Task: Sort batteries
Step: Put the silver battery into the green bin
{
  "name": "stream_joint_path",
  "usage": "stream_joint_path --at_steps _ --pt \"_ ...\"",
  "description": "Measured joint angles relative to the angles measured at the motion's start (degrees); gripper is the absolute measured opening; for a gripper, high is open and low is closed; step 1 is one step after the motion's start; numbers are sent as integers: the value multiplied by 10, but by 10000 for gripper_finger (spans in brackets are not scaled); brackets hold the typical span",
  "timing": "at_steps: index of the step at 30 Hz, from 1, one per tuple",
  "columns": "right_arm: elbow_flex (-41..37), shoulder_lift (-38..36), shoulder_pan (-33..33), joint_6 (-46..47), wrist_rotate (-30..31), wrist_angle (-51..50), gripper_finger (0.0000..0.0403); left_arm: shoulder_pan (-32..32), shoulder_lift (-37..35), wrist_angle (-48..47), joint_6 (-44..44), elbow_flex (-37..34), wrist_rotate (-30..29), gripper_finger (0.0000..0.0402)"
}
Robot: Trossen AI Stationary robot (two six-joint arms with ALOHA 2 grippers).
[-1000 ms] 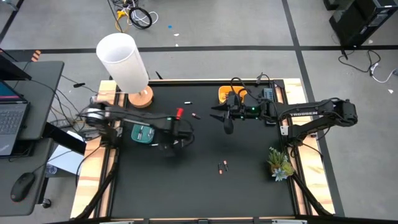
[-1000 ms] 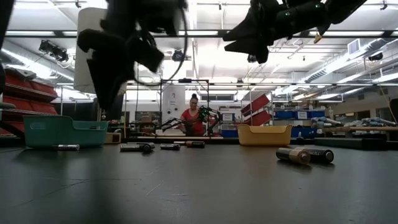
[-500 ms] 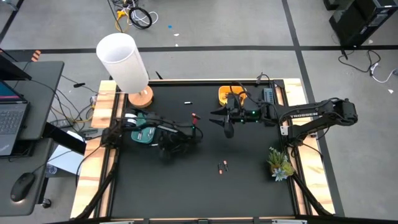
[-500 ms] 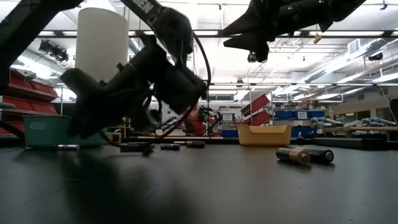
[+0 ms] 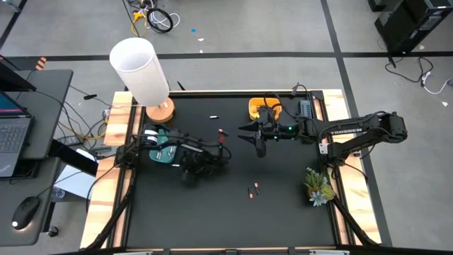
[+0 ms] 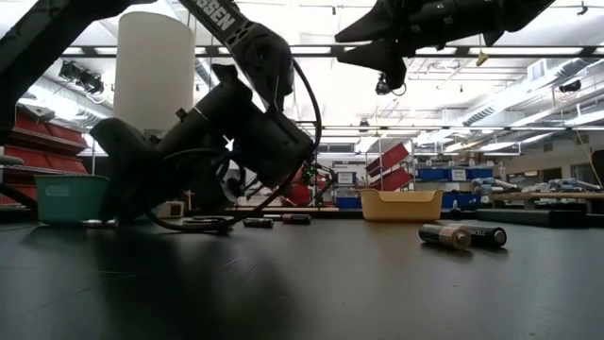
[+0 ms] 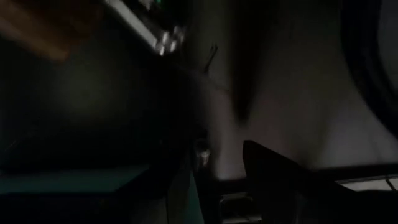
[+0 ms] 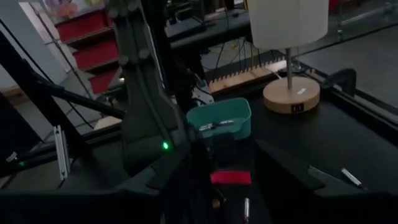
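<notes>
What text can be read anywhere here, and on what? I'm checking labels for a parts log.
"TROSSEN", faint: on the right arm in the high view.
"SSEN", a brand's tail end: on the left arm in the low view.
Print on the batteries: too blurred to read.
Label on the teal bin: too small to read.

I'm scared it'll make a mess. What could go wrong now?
The left arm hangs low beside the teal bin; it might shove the bin or sweep away the loose battery nearby. The two batteries out front lie side by side, so a claw might nudge one and make it roll.
</notes>
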Motion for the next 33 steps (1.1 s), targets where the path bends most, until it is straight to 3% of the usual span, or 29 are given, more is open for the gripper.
stream_joint_path --at_steps 14,17,23,33 --pt "0 0 0 9 0 4 183 -33 -2 39 -14 -41 -38 154" --pt "0 0 0 9 0 4 183 -40 -3 43 -13 -41 -46 128" --pt "0 0 0 9 0 4 183 -48 -2 46 -13 -42 -46 36" --pt "0 0 0 3 0 4 183 -48 -1 39 -31 -36 -50 31"
